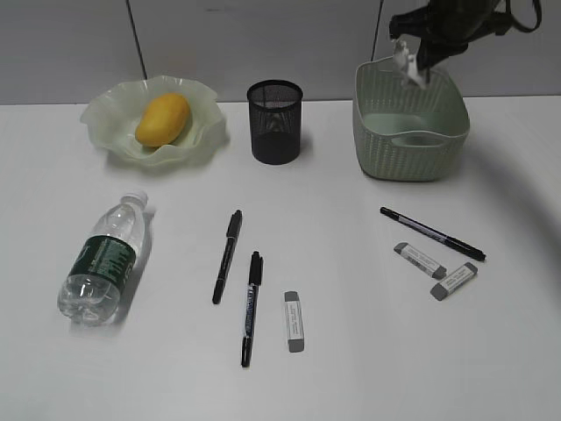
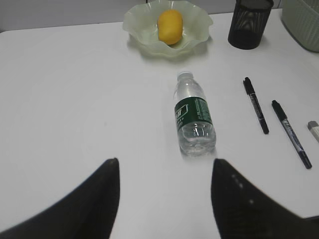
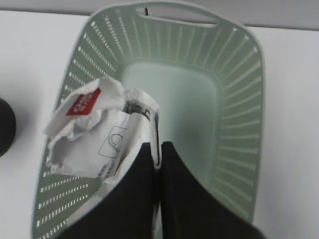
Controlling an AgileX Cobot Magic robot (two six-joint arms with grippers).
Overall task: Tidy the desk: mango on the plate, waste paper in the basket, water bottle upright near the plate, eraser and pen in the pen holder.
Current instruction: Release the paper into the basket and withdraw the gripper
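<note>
My right gripper (image 3: 157,147) is shut on the waste paper (image 3: 99,132), pinching an edge of it above the inside of the pale green basket (image 3: 239,89). From outside, the paper (image 1: 409,60) hangs over the basket's (image 1: 412,156) back left rim. The mango (image 1: 163,118) lies on the ruffled plate (image 1: 105,118). The water bottle (image 1: 103,260) lies on its side at the front left of the desk (image 1: 351,368). My left gripper (image 2: 164,167) hovers open and empty, high above the desk, well back from the bottle. The black mesh pen holder (image 1: 275,121) stands between plate and basket.
Two black pens (image 1: 228,255) (image 1: 252,307) and a grey-white eraser (image 1: 294,321) lie at centre front. A third pen (image 1: 431,233) and two more erasers (image 1: 420,260) (image 1: 454,281) lie at the right, in front of the basket.
</note>
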